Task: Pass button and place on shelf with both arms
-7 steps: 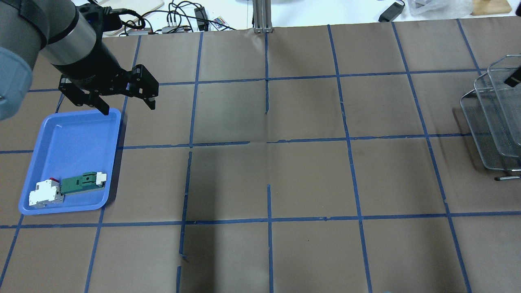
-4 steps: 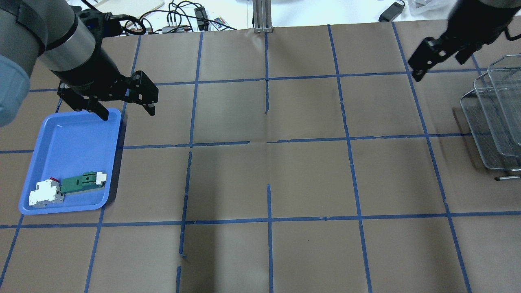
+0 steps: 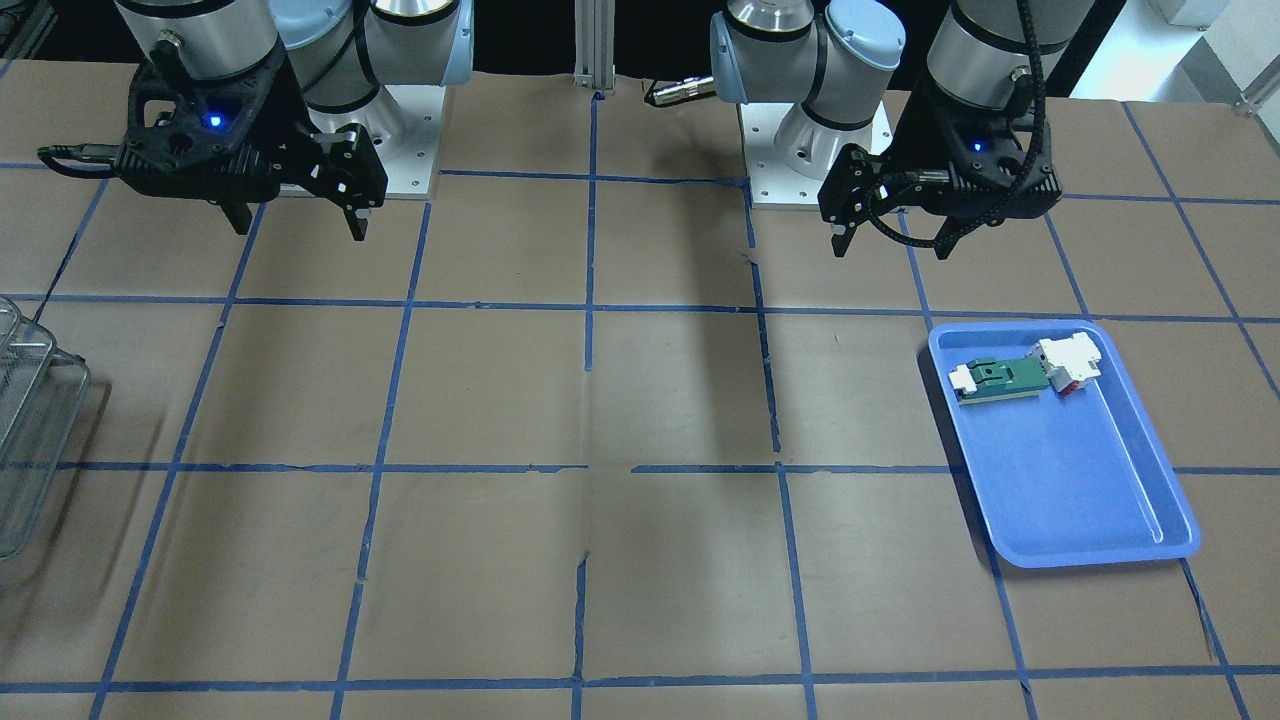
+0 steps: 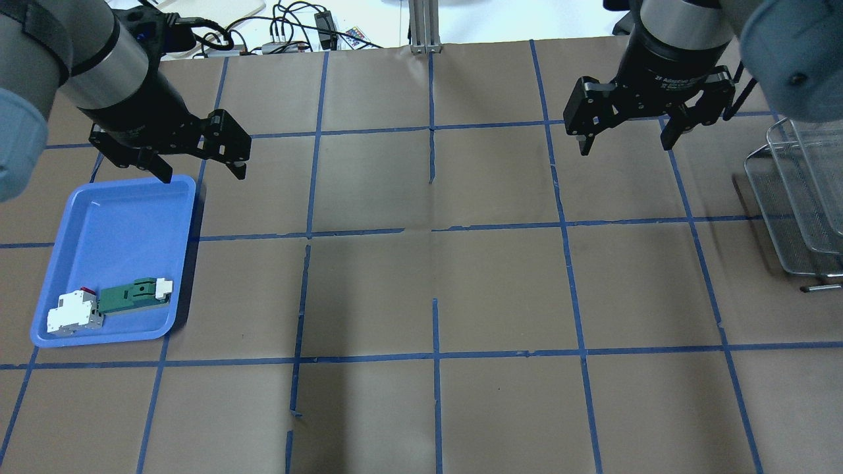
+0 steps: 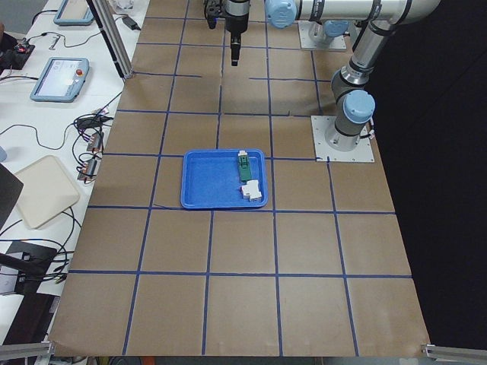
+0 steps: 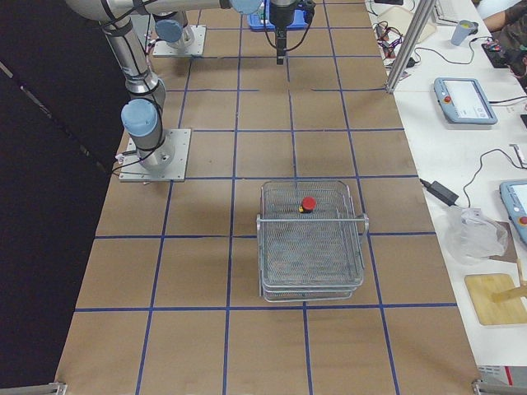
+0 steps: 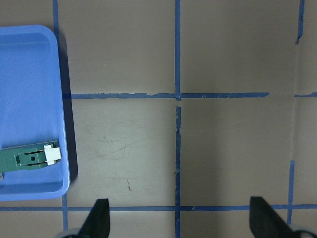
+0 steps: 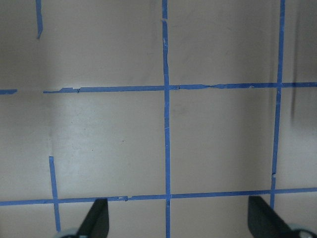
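The red button (image 6: 308,203) stands on the top tier of the wire shelf (image 6: 311,247), seen in the exterior right view. The shelf also shows at the right edge of the overhead view (image 4: 793,197) and at the left edge of the front view (image 3: 30,420); the button is hidden in both. My left gripper (image 4: 203,176) is open and empty, above the table right of the blue tray (image 4: 118,217). My right gripper (image 4: 625,149) is open and empty, above the table left of the shelf. Both wrist views show spread fingertips (image 7: 96,220) (image 8: 96,218) over bare table.
The blue tray (image 3: 1080,480) holds a green-and-white flat part (image 4: 135,294) and a white block (image 4: 74,313) at its near end. Cables and a metal post (image 4: 421,26) lie beyond the far table edge. Blue tape lines cross the brown table.
My right arm swung away from the shelf into the overhead view, moving left; its open gripper now hangs over the table. My left gripper barely moved, still open.
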Tool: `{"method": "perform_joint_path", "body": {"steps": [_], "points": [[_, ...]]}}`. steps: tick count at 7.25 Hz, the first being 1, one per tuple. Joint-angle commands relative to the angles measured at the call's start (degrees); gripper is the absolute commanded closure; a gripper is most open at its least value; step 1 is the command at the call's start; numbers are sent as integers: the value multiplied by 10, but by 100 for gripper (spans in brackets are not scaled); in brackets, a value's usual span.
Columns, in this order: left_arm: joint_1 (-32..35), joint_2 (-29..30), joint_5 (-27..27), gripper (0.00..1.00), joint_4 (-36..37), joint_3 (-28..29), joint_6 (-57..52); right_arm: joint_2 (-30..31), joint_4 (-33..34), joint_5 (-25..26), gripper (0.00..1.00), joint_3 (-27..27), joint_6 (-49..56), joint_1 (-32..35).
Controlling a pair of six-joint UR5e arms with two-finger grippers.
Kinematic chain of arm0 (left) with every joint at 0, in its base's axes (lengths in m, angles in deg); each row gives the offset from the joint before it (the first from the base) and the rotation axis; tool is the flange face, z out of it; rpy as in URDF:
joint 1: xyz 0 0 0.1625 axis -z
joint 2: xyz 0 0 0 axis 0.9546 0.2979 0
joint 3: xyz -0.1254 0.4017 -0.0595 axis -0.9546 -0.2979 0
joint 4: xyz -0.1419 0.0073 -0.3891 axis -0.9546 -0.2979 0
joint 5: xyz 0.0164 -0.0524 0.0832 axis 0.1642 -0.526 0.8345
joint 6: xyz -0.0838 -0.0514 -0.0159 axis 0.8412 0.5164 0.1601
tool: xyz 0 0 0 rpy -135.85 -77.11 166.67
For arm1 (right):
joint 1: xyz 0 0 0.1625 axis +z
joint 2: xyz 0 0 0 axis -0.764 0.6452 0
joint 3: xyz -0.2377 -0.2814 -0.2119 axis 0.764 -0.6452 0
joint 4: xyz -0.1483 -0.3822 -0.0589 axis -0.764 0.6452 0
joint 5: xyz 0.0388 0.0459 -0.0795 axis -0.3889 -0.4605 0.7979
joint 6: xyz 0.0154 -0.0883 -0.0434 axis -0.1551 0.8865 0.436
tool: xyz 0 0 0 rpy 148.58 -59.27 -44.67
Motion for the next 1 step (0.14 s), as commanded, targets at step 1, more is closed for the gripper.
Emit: {"method": "perform_joint_path", "body": {"steps": [1], "points": [[0,0,-1,0,4,-1,-4,-5,2,3,0,-4,11,-3]]}}
